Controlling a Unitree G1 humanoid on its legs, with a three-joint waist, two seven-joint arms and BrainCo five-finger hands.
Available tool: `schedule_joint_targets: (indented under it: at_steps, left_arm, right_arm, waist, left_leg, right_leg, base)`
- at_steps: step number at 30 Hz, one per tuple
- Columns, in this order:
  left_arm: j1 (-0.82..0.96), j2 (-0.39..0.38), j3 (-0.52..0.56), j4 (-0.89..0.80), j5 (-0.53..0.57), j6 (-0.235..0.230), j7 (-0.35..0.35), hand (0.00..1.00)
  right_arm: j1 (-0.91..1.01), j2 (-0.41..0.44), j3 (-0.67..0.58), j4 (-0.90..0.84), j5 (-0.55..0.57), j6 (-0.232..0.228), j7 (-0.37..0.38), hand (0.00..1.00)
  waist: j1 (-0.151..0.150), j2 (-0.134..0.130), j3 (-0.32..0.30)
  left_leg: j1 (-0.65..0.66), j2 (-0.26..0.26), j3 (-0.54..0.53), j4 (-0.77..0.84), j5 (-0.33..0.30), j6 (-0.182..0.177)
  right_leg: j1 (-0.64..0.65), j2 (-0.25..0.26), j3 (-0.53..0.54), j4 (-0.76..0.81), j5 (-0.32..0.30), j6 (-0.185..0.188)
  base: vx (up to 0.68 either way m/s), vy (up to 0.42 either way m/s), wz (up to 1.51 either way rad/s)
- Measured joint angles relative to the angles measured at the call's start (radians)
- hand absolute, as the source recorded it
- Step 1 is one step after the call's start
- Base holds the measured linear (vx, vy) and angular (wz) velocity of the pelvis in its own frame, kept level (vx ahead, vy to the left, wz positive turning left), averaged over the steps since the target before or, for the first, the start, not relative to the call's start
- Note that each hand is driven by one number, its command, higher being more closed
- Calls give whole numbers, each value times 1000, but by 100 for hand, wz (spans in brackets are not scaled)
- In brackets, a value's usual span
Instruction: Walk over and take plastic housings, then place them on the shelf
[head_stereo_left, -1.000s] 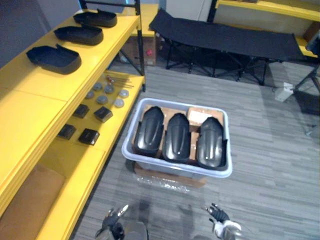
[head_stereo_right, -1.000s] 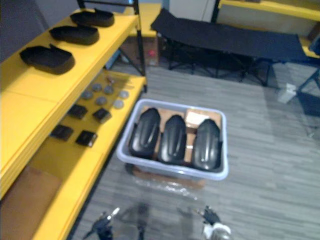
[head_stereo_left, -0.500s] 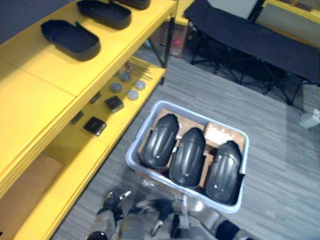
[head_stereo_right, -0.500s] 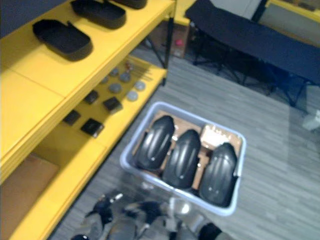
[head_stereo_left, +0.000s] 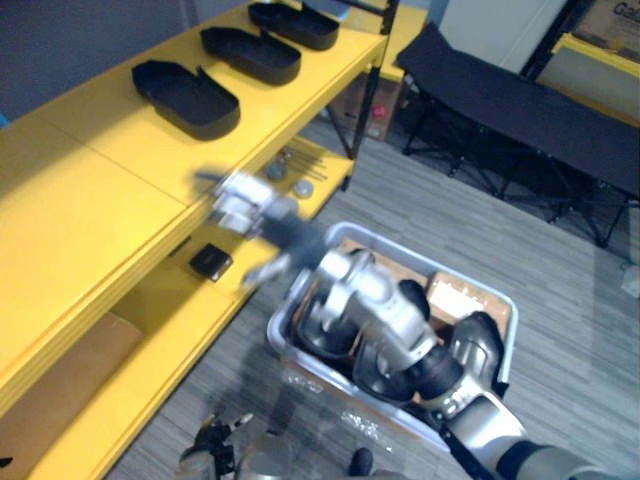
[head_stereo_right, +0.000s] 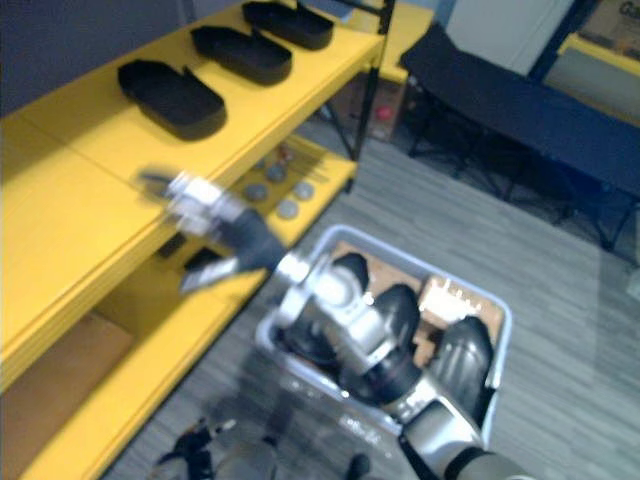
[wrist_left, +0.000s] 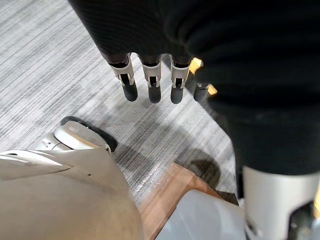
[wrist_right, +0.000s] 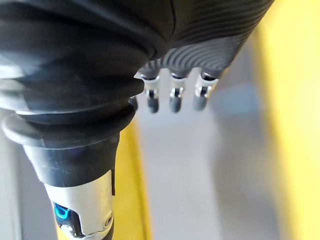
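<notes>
Two hands, both empty: left hand (wrist_left: 151, 82) at the bottom edge, fingers hanging straight over the floor; right hand (head_stereo_left: 240, 205) at centre left, fingers loosely spread before the yellow shelf (head_stereo_left: 90, 210). Three plastic housings (head_stereo_right: 465, 355) lie in the grey bin (head_stereo_left: 278, 335) at centre, apparently yet to be moved; three shelved housings (head_stereo_left: 185, 97) at upper left look done. Pale card (head_stereo_left: 455, 300) in the bin: print unreadable.

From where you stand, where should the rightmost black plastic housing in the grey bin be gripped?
Probably from above, across its rounded far end: the rightmost black plastic housing lies dome-up in the pale grey bin, bin wall close beside it.
</notes>
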Motion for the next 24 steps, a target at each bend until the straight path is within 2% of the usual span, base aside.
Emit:
schedule_joint_targets:
  at_steps: [2,4,6,7,9,15,18,24]
  left_arm:
    - [22,-3,0,-3,-5,-21,0,0]
    - [37,-3,0,-5,-7,-28,0,0]
    - [51,-2,0,-10,-11,-32,0,0]
    - [51,-2,0,-10,-11,-32,0,0]
    - [81,-2,0,-24,-44,-35,0,0]
    - [101,-1,0,-41,-43,-58,5,0]
    - [102,1,1,-43,-41,-60,8,0]
    - [100,3,0,-80,-43,-62,11,0]
  right_arm:
    - [69,-84,-126,-46,-18,-21,-86,0]
    - [154,-140,-226,-64,-28,-38,-144,0]
    - [257,-190,-343,-66,-51,-51,-214,0]
    - [257,-190,-343,-66,-51,-51,-214,0]
    - [411,-225,-488,-66,-75,-66,-294,0]
    - [582,-222,-618,-58,-131,-62,-481,0]
    - [645,-180,-679,-36,-150,-53,-522,0]
    - [699,-95,-720,113,-145,-36,-501,0]
  waist:
    - [-22,7,-14]
    - [-30,7,-24]
    - [-58,10,-30]
    - [-58,10,-30]
    - [-96,13,-32]
    - [-147,16,-35]
    - [-156,11,-32]
    - [-159,-4,-27]
  left_leg:
    - [6,6,27,-10,1,1]
    - [16,11,51,-28,2,4]
    - [17,19,63,-37,2,5]
    - [17,19,63,-37,2,5]
    - [29,32,104,-54,2,5]
    - [13,44,177,-49,-1,7]
    - [9,49,200,-45,-2,8]
    - [-37,54,204,-1,-22,11]
  right_leg:
    - [-10,3,24,0,4,7]
    - [-22,8,51,1,6,10]
    - [-38,16,73,4,13,14]
    - [-38,16,73,4,13,14]
    - [-53,25,106,1,27,16]
    - [-98,37,183,-28,75,18]
    - [-110,38,206,-36,85,17]
    - [-127,36,208,-51,96,12]
  base:
    - [-34,-7,-34]
    - [-46,-17,-36]
    - [-57,-29,-28]
    - [-58,-32,-33]
    - [-52,-29,-44]
    - [-62,-14,-42]
    - [-49,-5,-23]
    - [-23,10,-4]
